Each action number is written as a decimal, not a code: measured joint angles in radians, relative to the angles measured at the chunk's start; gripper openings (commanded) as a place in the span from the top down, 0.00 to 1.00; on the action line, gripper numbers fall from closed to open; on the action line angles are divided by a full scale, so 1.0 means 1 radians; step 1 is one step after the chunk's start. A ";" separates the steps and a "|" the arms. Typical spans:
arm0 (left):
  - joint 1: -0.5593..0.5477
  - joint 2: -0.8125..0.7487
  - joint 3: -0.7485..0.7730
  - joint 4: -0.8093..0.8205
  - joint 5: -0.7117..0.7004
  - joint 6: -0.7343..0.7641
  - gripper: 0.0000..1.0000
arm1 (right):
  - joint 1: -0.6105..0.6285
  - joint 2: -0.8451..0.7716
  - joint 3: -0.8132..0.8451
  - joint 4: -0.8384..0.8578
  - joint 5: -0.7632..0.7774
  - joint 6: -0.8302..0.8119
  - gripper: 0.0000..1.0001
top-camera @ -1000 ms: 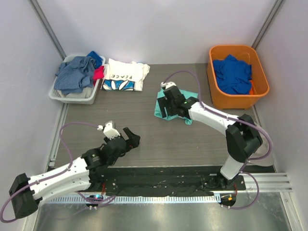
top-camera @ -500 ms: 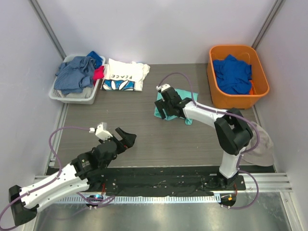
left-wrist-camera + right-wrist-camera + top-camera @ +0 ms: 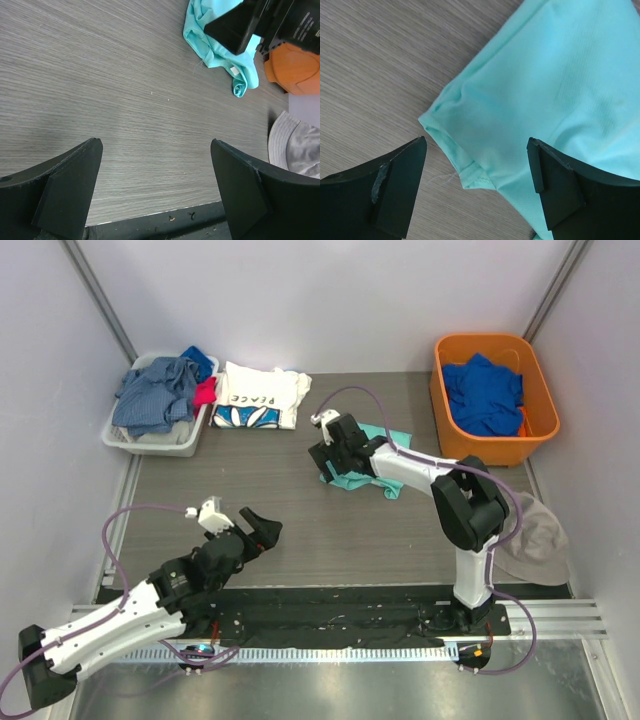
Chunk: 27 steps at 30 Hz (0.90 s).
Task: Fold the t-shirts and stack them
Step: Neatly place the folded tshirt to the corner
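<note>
White "PEACE" t-shirt (image 3: 260,397) is shown folded at the far left beside a grey bin (image 3: 150,446). The mint-teal t-shirt (image 3: 350,480) is bunched mid-table. The right gripper (image 3: 477,175) is held over its edge, jaws spread and empty. The left gripper (image 3: 156,190) is held near left, jaws wide apart.

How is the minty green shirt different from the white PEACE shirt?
The mint t-shirt is plain; the white t-shirt has PEACE and blue petals printed on it. The mint one lies rumpled in the middle under the open right end effector; the white one lies folded flat at the far edge beside the grey bin. Both rest on the table, neither is held.
</note>
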 measured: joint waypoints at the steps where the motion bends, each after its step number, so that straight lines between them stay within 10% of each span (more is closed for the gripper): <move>1: 0.000 -0.001 -0.003 0.000 0.000 -0.002 0.05 | 0.000 0.006 0.011 0.001 -0.005 -0.001 0.10; 15: 0.000 -0.047 -0.024 -0.041 -0.008 -0.026 0.05 | 0.000 0.152 0.098 -0.002 -0.082 -0.005 0.11; 27: 0.000 -0.073 -0.030 -0.067 -0.011 -0.030 0.05 | -0.003 0.169 0.116 -0.004 -0.068 -0.013 0.73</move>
